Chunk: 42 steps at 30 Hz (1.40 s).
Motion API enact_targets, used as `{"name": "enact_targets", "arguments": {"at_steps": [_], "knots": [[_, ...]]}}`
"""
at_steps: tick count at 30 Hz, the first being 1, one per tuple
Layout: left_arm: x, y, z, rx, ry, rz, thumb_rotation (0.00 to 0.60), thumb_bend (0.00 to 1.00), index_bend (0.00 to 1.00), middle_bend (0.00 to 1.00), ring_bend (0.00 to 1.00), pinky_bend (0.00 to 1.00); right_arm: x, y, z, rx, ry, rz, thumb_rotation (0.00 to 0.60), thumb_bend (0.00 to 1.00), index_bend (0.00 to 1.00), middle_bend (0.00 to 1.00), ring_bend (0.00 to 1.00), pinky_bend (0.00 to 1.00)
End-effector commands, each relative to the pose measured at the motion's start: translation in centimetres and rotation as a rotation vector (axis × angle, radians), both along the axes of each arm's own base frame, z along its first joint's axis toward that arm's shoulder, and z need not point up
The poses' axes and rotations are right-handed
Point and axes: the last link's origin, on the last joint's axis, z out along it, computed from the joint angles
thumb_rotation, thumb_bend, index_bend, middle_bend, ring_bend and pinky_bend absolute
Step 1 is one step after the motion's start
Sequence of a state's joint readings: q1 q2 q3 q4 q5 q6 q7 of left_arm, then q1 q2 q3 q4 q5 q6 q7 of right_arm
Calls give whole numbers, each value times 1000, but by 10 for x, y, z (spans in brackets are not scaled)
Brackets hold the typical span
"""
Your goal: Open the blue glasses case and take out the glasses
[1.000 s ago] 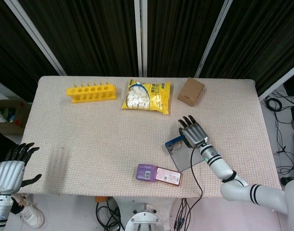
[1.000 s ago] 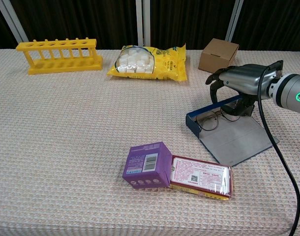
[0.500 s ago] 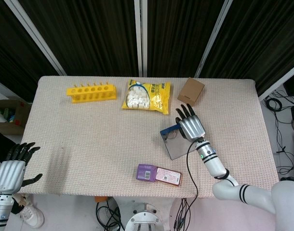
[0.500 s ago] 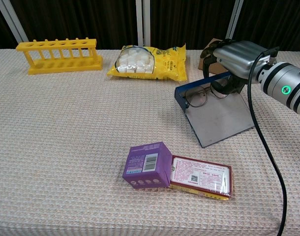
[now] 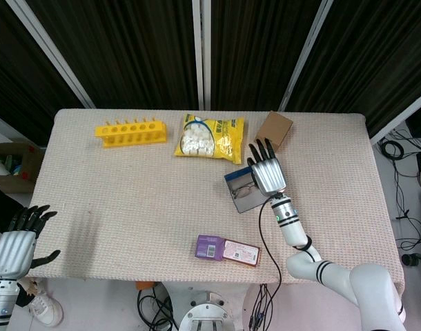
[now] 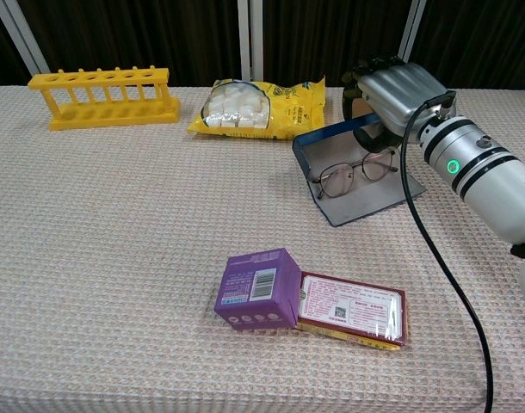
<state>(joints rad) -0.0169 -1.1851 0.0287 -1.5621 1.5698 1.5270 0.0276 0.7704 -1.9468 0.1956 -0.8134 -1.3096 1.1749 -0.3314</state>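
We see the blue glasses case (image 6: 353,176) lying open on the table (image 6: 116,258), the glasses (image 6: 353,175) resting inside; our right hand (image 6: 385,95) curls over the case's far edge, apparently gripping it; our left hand (image 5: 17,241) hangs empty, fingers apart; we judge we should steady the case and lift the frame gently by its bridge.

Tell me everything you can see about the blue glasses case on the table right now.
The blue glasses case lies open on the woven tablecloth, right of centre, just in front of the yellow snack bag. Its blue shell stands up at the back; a flat grey flap spreads toward the camera. Thin wire-framed glasses rest inside on the flap. The right hand is at its far right end, fingers curled around the shell.
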Motion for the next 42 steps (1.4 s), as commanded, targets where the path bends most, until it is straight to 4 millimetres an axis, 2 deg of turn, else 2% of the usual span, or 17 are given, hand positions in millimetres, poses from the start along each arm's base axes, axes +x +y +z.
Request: {"name": "enact_targets", "arguments": {"at_steps": [1, 4, 9, 11, 13, 15, 19, 21, 27, 42], "knots": [[0, 0, 0, -1, -1, 0, 600, 33, 202, 126, 97, 102, 1, -2, -2, -7, -15, -2, 600, 394, 530, 157, 0, 0], [0, 1, -1, -8, 2, 0, 600, 32, 202, 126, 97, 103, -2, -6, -4, 7, 5, -31, 600, 375, 471, 157, 0, 0], [0, 1, -1, -7, 1, 3, 600, 33, 202, 126, 97, 102, -2, -9, 3, 49, 54, -68, 600, 322, 135, 90, 0, 0], [0, 1, -1, -7, 1, 5, 600, 33, 202, 126, 97, 102, -1, -7, 11, 59, 55, -66, 600, 312, 64, 71, 0, 0], [0, 1, -1, -4, 0, 3, 600, 33, 202, 126, 97, 102, 1, -1, 21, 68, 52, -54, 600, 304, 33, 61, 0, 0], [-1, 0, 0, -2, 0, 2, 600, 33, 202, 124, 97, 102, 0, 8, 30, 95, 38, -33, 600, 304, 70, 66, 0, 0], [-2, 0, 0, 0, 1, 7, 600, 33, 202, 122, 96, 102, -11, 29, 38, 183, 28, -18, 600, 320, 314, 129, 0, 0], [-1, 1, 0, -2, 0, 3, 600, 33, 202, 122, 96, 102, -19, 36, 37, 219, 52, -22, 600, 323, 362, 148, 0, 0], [4, 2, -2, -9, 5, -18, 600, 33, 202, 123, 97, 102, -28, 37, 23, 251, 103, -25, 600, 327, 408, 160, 0, 0], [2, -2, 3, 4, 10, 7, 600, 33, 202, 123, 97, 102, -21, 22, -6, 271, 80, -9, 600, 361, 470, 188, 0, 0]]}}
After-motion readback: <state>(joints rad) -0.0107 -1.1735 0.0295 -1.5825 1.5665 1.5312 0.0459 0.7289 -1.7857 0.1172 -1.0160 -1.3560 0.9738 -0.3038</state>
